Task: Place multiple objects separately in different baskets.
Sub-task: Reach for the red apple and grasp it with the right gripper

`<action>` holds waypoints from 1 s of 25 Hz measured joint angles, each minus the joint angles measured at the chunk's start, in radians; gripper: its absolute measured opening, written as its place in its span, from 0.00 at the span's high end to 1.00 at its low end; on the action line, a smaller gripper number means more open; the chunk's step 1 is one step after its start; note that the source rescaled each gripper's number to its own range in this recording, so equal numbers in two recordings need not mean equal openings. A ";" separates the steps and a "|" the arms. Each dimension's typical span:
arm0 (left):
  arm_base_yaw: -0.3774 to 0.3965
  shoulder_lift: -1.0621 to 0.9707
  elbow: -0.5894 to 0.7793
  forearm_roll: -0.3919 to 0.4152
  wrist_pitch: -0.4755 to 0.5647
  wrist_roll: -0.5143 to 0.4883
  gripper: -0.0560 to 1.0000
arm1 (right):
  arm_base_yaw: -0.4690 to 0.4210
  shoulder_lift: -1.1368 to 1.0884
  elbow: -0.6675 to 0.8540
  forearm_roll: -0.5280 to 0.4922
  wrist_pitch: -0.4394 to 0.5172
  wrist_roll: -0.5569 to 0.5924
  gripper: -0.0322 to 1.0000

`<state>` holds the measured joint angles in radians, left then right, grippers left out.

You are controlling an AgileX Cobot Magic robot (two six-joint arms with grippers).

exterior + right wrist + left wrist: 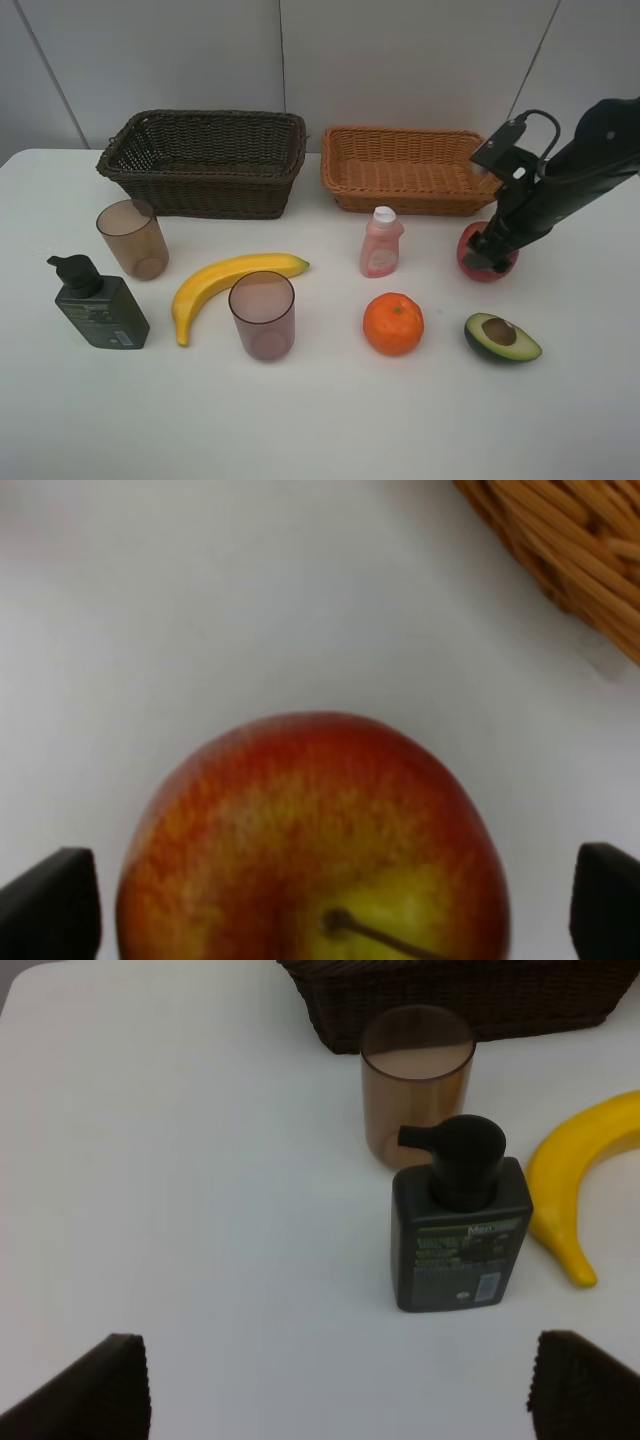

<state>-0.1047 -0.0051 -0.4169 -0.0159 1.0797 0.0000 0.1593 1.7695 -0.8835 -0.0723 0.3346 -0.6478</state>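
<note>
Exterior high, white table (320, 430), dark basket (205, 195), orange basket (400, 200), grey wall (400, 60)

light: bright, even | shadows: faint, soft-edged | focus: red apple (310, 830) close-up blurred, edges soft

Right hand (488, 258) low over red apple (468, 247)

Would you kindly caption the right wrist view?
Open right hand flanking a red apple on the white table, light wicker basket beyond.
</note>
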 joint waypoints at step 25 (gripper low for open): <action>0.000 0.000 0.000 0.000 0.000 0.000 0.00 | 0.000 0.098 -0.016 0.060 -0.001 0.000 0.05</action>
<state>-0.1047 -0.0051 -0.4169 -0.0159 1.0797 0.0000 0.1593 1.8677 -0.8994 -0.0126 0.3334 -0.6478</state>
